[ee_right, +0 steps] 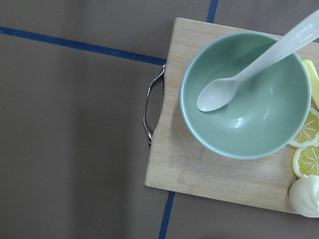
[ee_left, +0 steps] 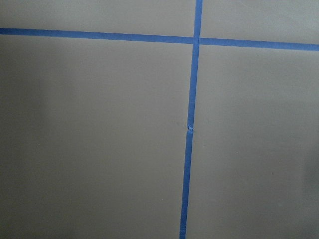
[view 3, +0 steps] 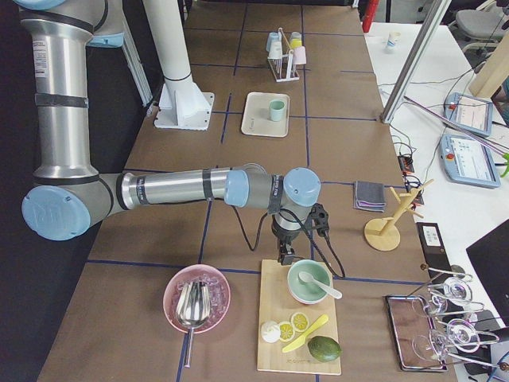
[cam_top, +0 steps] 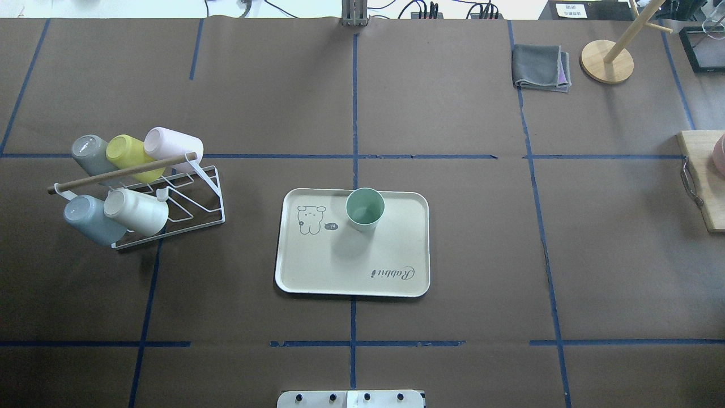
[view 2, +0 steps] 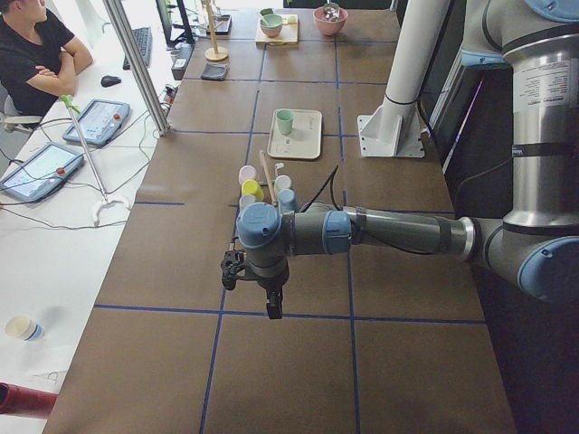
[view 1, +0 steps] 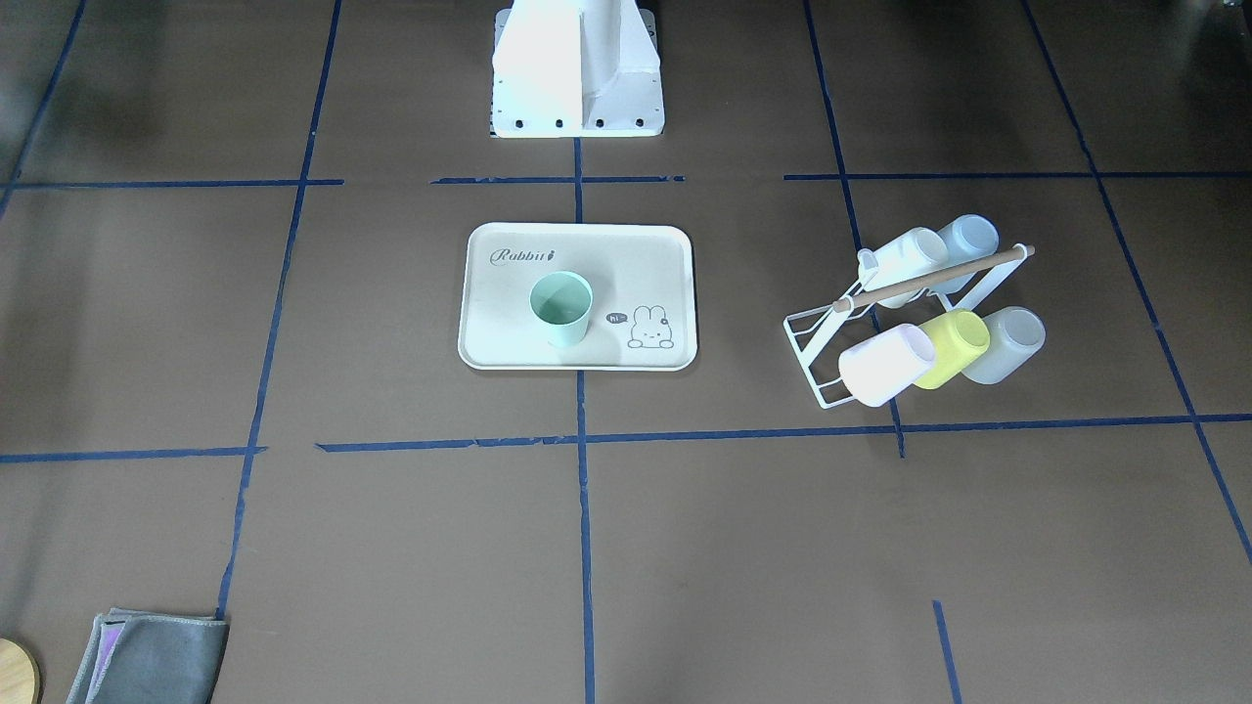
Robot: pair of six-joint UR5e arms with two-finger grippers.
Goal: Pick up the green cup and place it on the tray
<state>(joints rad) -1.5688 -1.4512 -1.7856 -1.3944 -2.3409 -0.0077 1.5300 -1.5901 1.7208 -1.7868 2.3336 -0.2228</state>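
Observation:
The pale mint-green cup [view 1: 561,308] [cam_top: 365,208] stands upright on the cream tray [view 1: 626,264] [cam_top: 351,266], beside the bunny drawing, and nothing holds it. Both show small in the side views: the cup [view 2: 285,121] [view 3: 276,110] on the tray [view 2: 298,145] [view 3: 258,119]. My left gripper [view 2: 271,307] hangs over bare table far from the tray. My right gripper [view 3: 284,259] hangs over the handle end of a wooden board. Neither gripper shows in the overhead or front views, but both are open.
A white wire rack [cam_top: 187,212] [view 1: 812,337] holds several cups lying on their sides, on my left of the tray. At the right end are a wooden board [ee_right: 199,169] with a green bowl [ee_right: 249,99] and spoon, a pink bowl [view 3: 196,298], a grey cloth [cam_top: 541,68] and a wooden stand [cam_top: 607,61]. A person [view 2: 36,54] sits beyond the table.

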